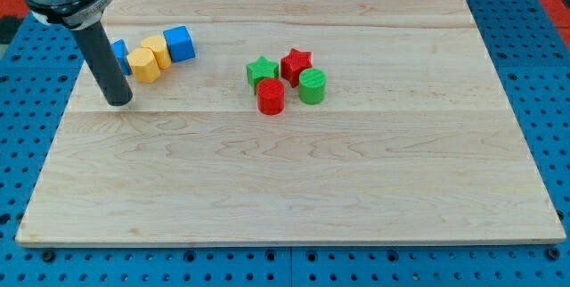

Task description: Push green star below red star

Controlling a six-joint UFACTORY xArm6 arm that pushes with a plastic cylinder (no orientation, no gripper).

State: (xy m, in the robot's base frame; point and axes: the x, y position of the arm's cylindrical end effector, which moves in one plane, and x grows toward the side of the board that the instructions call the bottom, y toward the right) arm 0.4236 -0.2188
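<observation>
The wooden board [294, 189] is lying flat, giving my tip one level surface to slide on. The arm's rod [102, 60] is standing upright at the view's left, and there are no jaws to report (it is a plain rod). Near the middle, four blocks are clustering: the green star [262, 71] is touching the red star [297, 61] on its left, with the red cylinder [271, 96] and green cylinder [312, 86] crowding the spot below the red star, probably needing a detour. My tip [118, 102] is resting well apart from them, just beside the yellow blocks [149, 59] and blue blocks [179, 44].
</observation>
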